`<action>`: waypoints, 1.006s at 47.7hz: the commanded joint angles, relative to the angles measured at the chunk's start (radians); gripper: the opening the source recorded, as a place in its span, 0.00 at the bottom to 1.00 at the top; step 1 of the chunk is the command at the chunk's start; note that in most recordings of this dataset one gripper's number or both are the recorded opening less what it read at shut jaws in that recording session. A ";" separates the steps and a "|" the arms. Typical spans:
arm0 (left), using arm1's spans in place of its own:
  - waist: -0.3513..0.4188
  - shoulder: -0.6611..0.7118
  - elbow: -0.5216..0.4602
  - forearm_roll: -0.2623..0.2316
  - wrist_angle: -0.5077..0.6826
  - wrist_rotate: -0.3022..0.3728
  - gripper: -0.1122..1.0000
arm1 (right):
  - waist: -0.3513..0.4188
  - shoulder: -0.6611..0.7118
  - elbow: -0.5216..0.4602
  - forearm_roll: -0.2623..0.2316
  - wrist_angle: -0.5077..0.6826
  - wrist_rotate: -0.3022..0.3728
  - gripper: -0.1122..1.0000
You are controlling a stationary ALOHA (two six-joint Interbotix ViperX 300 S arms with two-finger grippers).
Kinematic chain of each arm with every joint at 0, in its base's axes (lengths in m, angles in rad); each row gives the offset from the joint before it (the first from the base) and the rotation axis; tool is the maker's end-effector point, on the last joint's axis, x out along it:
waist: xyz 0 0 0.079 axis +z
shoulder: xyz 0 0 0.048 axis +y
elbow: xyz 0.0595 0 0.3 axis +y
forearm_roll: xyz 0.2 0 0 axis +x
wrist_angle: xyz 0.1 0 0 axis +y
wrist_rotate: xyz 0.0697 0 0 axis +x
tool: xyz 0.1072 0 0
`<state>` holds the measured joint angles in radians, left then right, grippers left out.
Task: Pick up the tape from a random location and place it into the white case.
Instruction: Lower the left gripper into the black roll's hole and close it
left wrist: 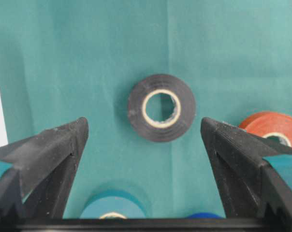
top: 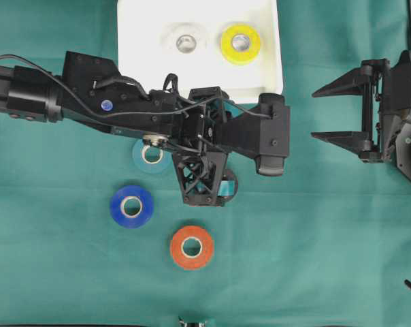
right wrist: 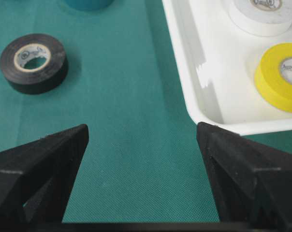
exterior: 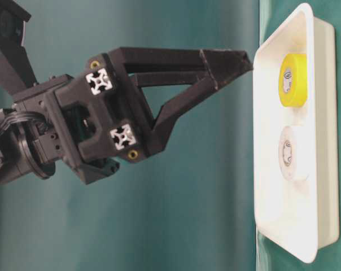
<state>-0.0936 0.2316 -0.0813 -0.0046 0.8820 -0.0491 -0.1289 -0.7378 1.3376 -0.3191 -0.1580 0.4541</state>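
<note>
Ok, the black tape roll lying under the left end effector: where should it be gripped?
Come straight down on the flat-lying black tape roll and pinch its outer wall across the width. The open left end effector already straddles it, with bare green cloth on both sides.

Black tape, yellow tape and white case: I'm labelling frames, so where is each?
Black tape (left wrist: 136, 112): left wrist view, left side of the roll.
Yellow tape (top: 227, 45): overhead view, left side.
White case (top: 141, 27): overhead view, bare floor.
</note>
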 commanded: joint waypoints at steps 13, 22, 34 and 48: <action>0.000 -0.020 -0.023 0.005 -0.006 -0.002 0.97 | -0.003 0.003 -0.026 -0.003 -0.005 -0.002 0.90; 0.002 -0.020 -0.021 0.005 -0.011 -0.002 0.97 | -0.003 0.003 -0.026 -0.003 -0.005 -0.002 0.90; 0.000 -0.015 -0.017 0.005 -0.026 -0.002 0.97 | -0.002 0.003 -0.026 -0.005 -0.005 -0.002 0.90; 0.002 -0.005 0.041 0.008 -0.098 0.000 0.97 | -0.002 0.003 -0.026 -0.005 -0.005 -0.002 0.90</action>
<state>-0.0936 0.2454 -0.0430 -0.0015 0.8099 -0.0491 -0.1304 -0.7378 1.3361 -0.3206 -0.1580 0.4541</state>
